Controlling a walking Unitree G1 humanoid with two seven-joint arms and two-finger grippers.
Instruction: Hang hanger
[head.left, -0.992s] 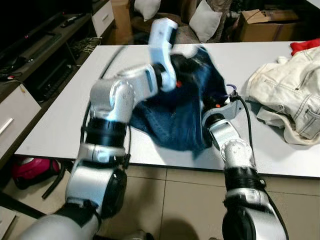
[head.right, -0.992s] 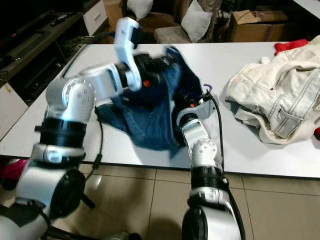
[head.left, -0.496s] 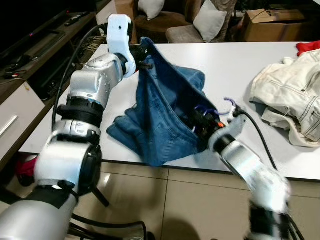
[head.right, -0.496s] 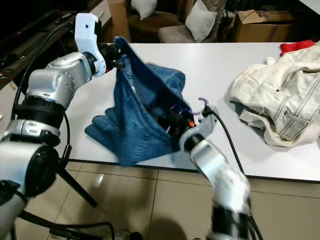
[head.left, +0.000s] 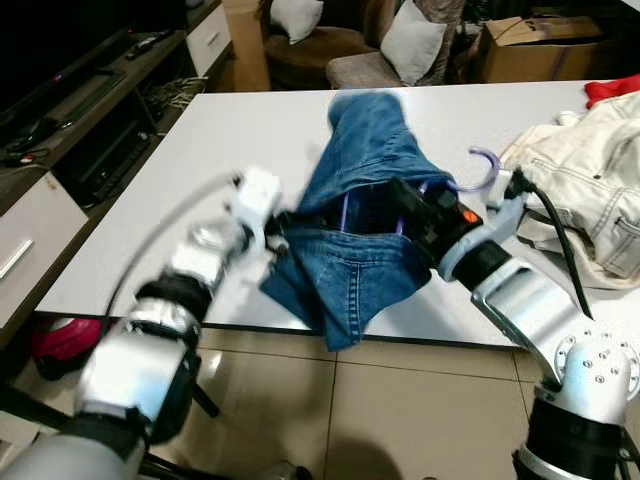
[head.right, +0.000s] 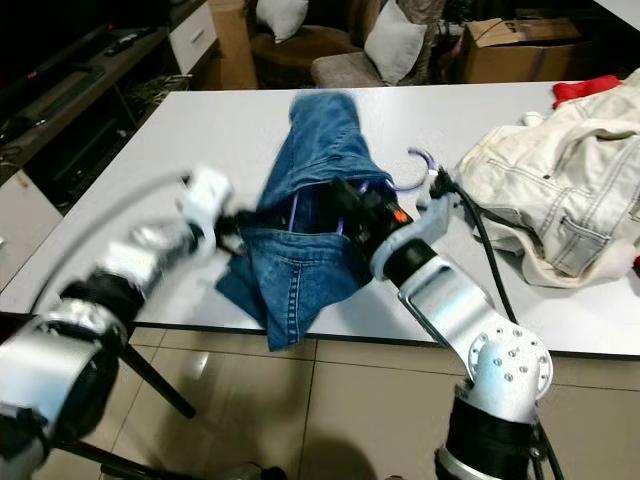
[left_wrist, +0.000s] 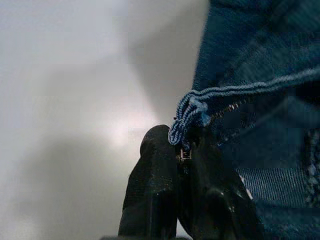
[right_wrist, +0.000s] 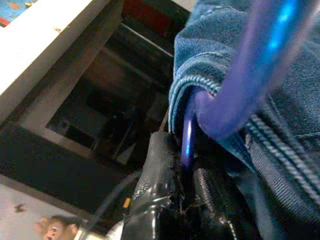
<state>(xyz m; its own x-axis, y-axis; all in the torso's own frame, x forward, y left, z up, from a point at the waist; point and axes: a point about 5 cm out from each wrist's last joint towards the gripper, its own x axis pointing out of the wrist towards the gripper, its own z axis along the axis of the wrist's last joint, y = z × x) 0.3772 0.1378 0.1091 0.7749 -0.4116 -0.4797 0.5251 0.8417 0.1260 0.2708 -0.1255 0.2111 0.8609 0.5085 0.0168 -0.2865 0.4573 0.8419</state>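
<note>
My right gripper (head.left: 405, 205) clamped the purple hanger (head.left: 487, 170) inside the jeans (head.left: 360, 230); left gripper (head.left: 283, 222), at nine o'clock, pinched their waistband above the tabletop (head.left: 160, 190).

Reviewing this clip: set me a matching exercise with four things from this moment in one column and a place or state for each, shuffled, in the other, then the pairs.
Things
1. jeans
2. purple hanger
3. left claw
4. pale denim jacket

Places or states
A. heaped on the table's right side
B. pinching a stitched denim edge
C. lifted above the table between both claws
D. gripped by the right claw, its hook poking out

Pairs: 1-C, 2-D, 3-B, 4-A
</note>
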